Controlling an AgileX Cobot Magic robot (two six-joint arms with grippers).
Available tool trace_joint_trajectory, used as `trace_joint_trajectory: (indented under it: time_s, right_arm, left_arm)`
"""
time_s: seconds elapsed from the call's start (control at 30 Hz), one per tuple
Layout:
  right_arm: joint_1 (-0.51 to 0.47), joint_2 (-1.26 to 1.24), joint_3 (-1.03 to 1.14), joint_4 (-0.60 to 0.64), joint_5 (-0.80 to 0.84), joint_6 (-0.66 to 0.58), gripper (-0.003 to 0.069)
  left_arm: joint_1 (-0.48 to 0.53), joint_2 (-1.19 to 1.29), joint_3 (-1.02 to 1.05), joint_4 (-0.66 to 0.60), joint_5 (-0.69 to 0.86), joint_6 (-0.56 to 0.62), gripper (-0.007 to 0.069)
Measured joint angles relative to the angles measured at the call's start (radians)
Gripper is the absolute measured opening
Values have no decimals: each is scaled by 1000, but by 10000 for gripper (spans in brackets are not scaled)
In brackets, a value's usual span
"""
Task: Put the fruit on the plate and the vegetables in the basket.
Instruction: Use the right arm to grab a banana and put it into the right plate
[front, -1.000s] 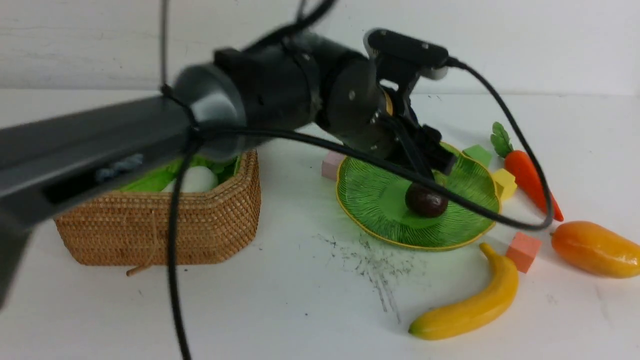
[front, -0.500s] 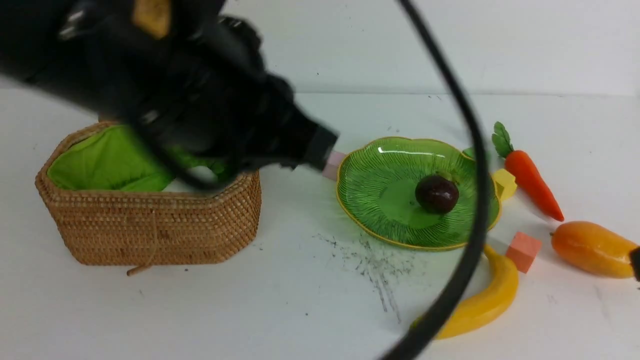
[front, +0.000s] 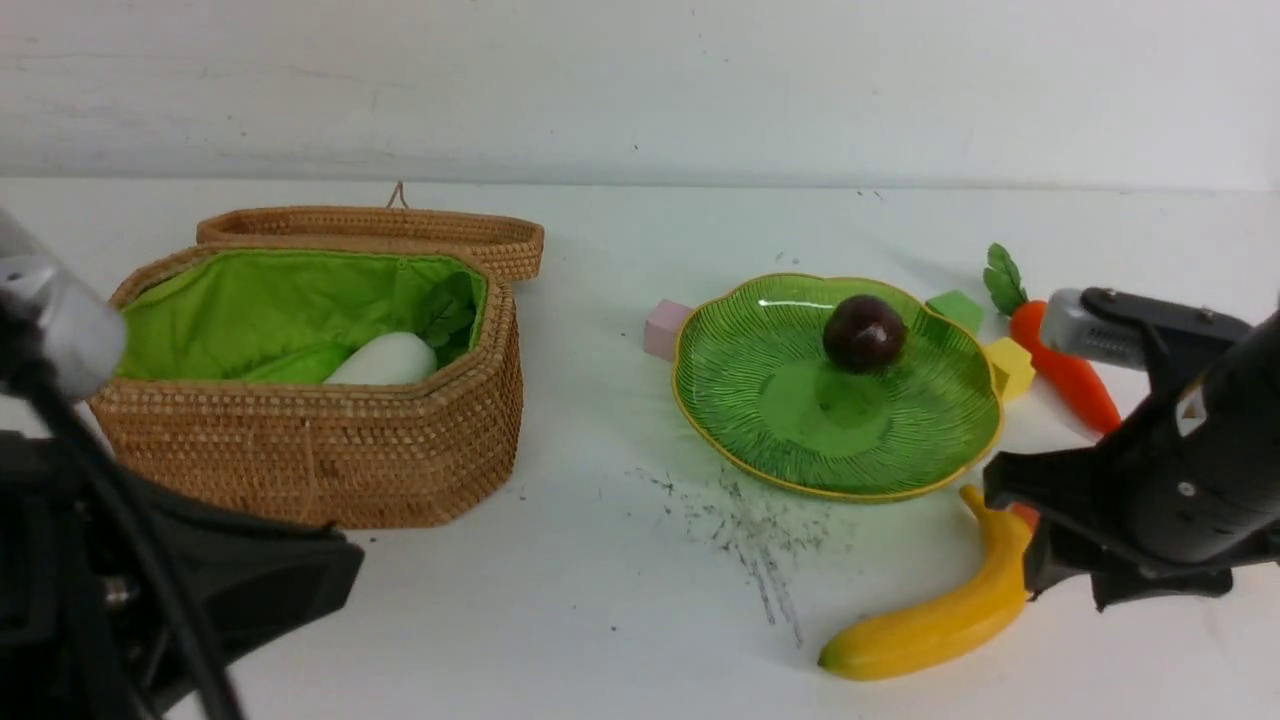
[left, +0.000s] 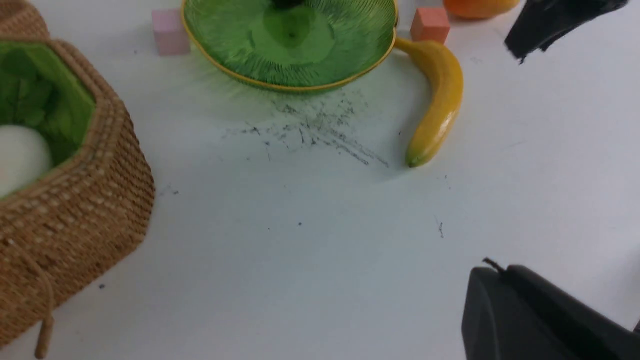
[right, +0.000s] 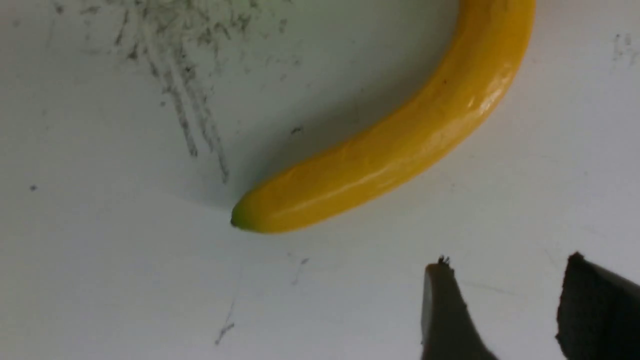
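Front view: mangosteen (front: 865, 333) on plate (front: 757, 405)

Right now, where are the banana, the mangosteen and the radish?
banana (front: 935, 618): front view, middle of its curved body.
mangosteen (front: 865, 333): front view, centre of its dark skin.
radish (front: 385, 360): front view, its visible white body.

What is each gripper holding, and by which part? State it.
Nothing. The right gripper hangs open and empty near the banana; the left gripper is shut on nothing.
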Motion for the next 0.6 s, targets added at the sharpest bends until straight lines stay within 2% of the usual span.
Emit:
trace_joint_trajectory:
  time_s: [0.3,0.6]
  right_arm:
    - [-44,39,0,-8,-55,48,385]
    - [-81,215,0,11,-215,84,524]
  left_arm:
    - [0,-23,1,-2,-12,32,-13]
    - [0,-23,1,-21,-7,33,-13]
